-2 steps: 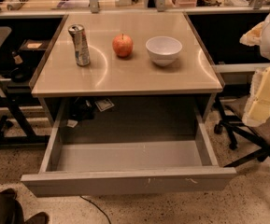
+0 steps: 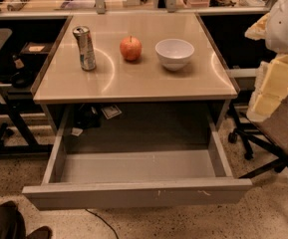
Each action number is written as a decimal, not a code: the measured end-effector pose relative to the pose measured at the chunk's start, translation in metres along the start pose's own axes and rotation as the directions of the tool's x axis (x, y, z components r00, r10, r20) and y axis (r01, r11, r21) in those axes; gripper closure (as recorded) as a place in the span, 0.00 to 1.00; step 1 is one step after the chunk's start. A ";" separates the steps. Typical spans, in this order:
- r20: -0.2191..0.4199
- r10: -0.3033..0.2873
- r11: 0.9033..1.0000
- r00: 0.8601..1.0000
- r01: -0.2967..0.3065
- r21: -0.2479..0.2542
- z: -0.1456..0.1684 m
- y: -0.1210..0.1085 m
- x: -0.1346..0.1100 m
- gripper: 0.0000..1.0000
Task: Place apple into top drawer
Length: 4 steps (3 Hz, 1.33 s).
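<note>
camera view matches the earlier frame: nothing on the table (image 2: 133,86) has shifted. the apple (image 2: 131,48) sits in the upper middle of the frame, between a dented can (image 2: 85,48) on its left and a white bowl (image 2: 174,53) on its right, touching neither. the top drawer (image 2: 138,194) stays pulled out below the table's front edge, low in the frame. the tool (image 2: 278,81) hangs at the right edge, off the table and well apart from the apple; wide or narrow, i cannot tell. a black chair (image 2: 245,143) stands below it.

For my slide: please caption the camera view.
Apple between can and white bowl on table; top drawer open below; gripper at right edge.
</note>
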<state>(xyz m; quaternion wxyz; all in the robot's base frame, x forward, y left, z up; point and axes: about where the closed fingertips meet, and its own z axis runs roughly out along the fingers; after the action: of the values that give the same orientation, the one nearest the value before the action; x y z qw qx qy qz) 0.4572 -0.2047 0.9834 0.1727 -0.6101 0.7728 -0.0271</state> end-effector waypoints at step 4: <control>0.037 -0.084 0.996 0.996 0.084 0.019 0.037 -0.049 -0.082 0.00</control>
<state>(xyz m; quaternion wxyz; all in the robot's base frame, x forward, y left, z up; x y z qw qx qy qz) 0.5302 -0.1332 0.9800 0.1913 -0.6409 0.7428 -0.0295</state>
